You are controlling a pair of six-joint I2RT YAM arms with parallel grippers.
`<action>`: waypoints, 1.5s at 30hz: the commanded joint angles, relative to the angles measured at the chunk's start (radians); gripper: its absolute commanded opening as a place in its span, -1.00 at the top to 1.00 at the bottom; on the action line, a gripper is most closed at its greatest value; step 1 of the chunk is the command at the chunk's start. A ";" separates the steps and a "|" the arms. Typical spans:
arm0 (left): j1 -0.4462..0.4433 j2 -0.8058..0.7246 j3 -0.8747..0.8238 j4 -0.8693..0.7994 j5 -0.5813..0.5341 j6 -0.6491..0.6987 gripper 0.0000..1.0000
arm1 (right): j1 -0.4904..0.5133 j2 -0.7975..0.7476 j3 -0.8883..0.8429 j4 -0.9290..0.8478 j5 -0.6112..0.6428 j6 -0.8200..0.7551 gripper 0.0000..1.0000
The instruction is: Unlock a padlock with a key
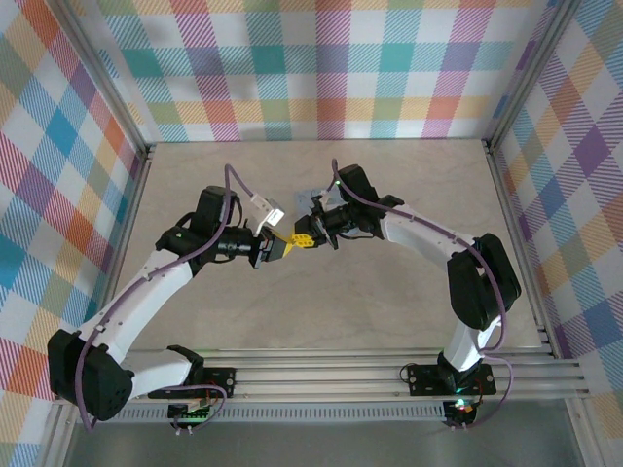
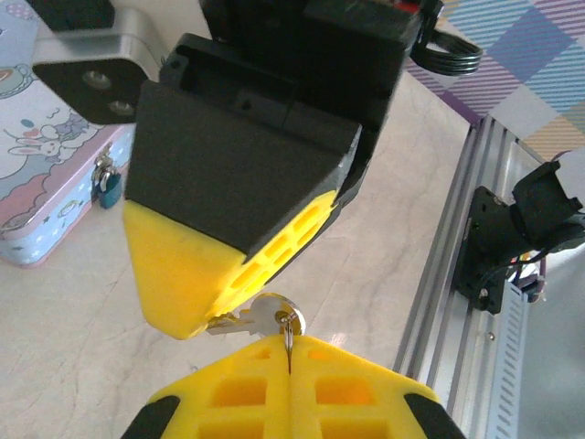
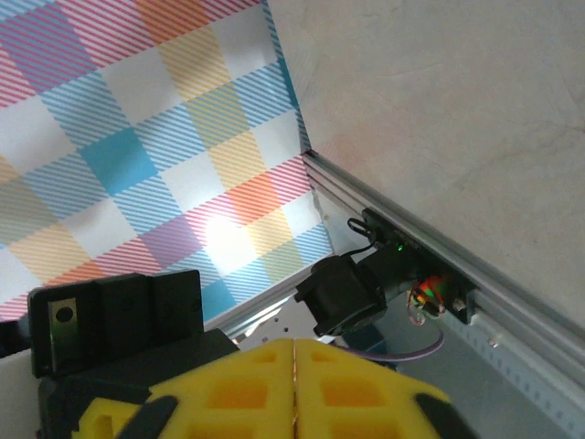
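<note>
Above the middle of the table my two grippers meet tip to tip. The left gripper (image 1: 278,247) (image 2: 289,355) is shut, its yellow pads pinching the small wire ring of the silver key (image 2: 262,317). The key's blade runs into the tip of my right gripper (image 1: 306,238) (image 2: 183,315) (image 3: 294,352), whose pads are closed on it. The padlock (image 2: 108,186), tiny with a blue body, hangs on the front of a pale blue cartoon tin (image 2: 41,197) lying on the table behind and below both grippers.
The tin (image 1: 312,197) lies just beyond the grippers, partly under the right arm. An aluminium rail (image 2: 457,247) (image 3: 430,242) with black mounts and wiring runs along the near table edge. Checked walls (image 1: 321,68) enclose the other three sides.
</note>
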 commanded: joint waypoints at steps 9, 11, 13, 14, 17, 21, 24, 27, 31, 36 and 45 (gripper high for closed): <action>-0.012 -0.066 -0.058 -0.006 -0.044 -0.036 1.00 | 0.007 -0.033 -0.015 0.156 0.013 0.002 1.00; -0.012 -0.073 -0.063 -0.008 -0.051 -0.050 0.98 | 0.007 -0.040 -0.018 0.168 0.027 -0.001 1.00; -0.012 -0.076 -0.063 -0.011 -0.064 -0.076 0.90 | 0.006 -0.051 -0.028 0.197 0.049 -0.003 1.00; -0.012 -0.077 -0.063 -0.011 -0.066 -0.087 0.90 | 0.007 -0.056 -0.033 0.213 0.063 0.000 1.00; -0.011 -0.082 -0.076 0.010 -0.068 -0.127 0.95 | 0.006 -0.064 -0.047 0.256 0.081 0.013 1.00; -0.011 -0.085 -0.097 0.033 -0.078 -0.165 0.97 | 0.006 -0.077 -0.054 0.263 0.101 0.000 1.00; -0.012 -0.088 -0.102 0.043 -0.083 -0.182 1.00 | 0.005 -0.090 -0.054 0.206 0.135 -0.023 1.00; -0.012 -0.102 -0.107 0.056 -0.084 -0.170 1.00 | 0.003 -0.098 -0.046 0.074 0.174 -0.047 0.78; -0.011 -0.154 -0.127 0.090 -0.084 -0.110 1.00 | 0.004 -0.084 -0.026 -0.049 0.137 -0.059 0.09; -0.012 -0.131 -0.085 0.038 -0.082 -0.027 1.00 | 0.017 -0.075 -0.013 -0.070 0.087 -0.050 -0.12; -0.030 -0.065 -0.028 0.026 -0.060 0.013 1.00 | 0.057 -0.013 0.038 -0.066 -0.009 -0.028 -0.10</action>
